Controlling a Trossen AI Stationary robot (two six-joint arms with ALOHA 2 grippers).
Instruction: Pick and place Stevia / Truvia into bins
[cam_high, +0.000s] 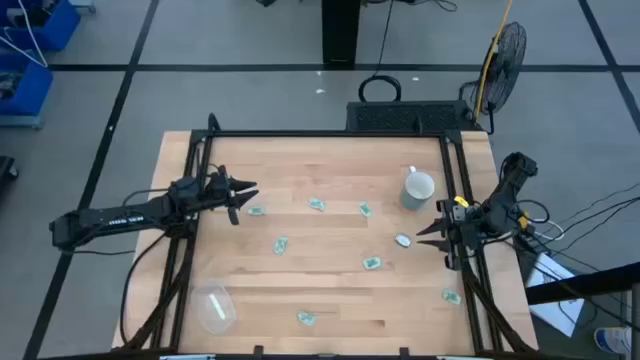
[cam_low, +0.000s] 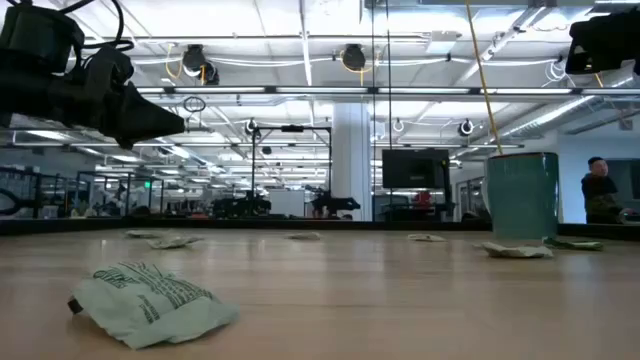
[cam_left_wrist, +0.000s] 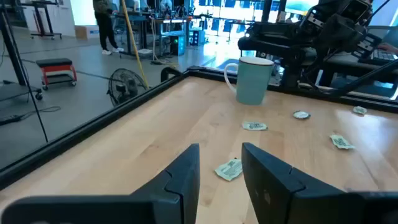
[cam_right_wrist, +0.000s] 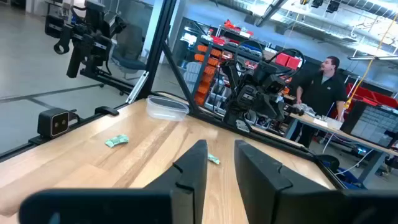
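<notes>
Beside left pincer (cam_high: 248, 192), sachet (cam_high: 256, 211) flat, long axis across table.

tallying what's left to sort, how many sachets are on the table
8 show from above: one by the left fingers, one by the right fingers, two mid-table, one centre-left, one centre-right, one at the near edge, one near-right. More may be hidden.

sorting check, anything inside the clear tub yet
The clear tub near the table's front left corner looks empty in the high view; no sachet shows through it. Nothing covers it.
</notes>
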